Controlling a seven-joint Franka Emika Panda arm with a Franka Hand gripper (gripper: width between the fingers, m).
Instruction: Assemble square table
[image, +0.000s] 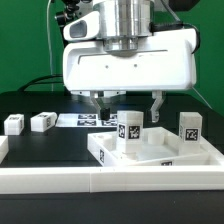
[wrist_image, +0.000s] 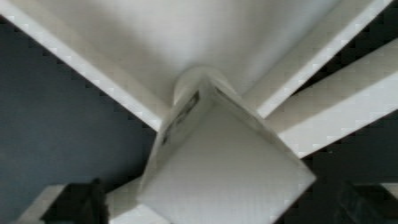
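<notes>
The square table's white slab (image: 160, 157) lies with its rim up at the exterior view's right. Two white tagged legs stand upright on it, one at the near left corner (image: 130, 131) and one at the right (image: 190, 127). My gripper (image: 128, 104) hangs open just above the left leg, with a finger on each side and a gap to both. In the wrist view this leg (wrist_image: 217, 150) fills the middle, standing in the slab's corner (wrist_image: 267, 40). My dark fingers (wrist_image: 71, 203) show apart at the edges. Two loose legs (image: 14, 123) (image: 42, 121) lie on the black table.
The marker board (image: 78, 120) lies flat to the right of the loose legs. A long white border wall (image: 90, 182) runs along the front of the table. Cables hang behind the arm at the exterior view's left.
</notes>
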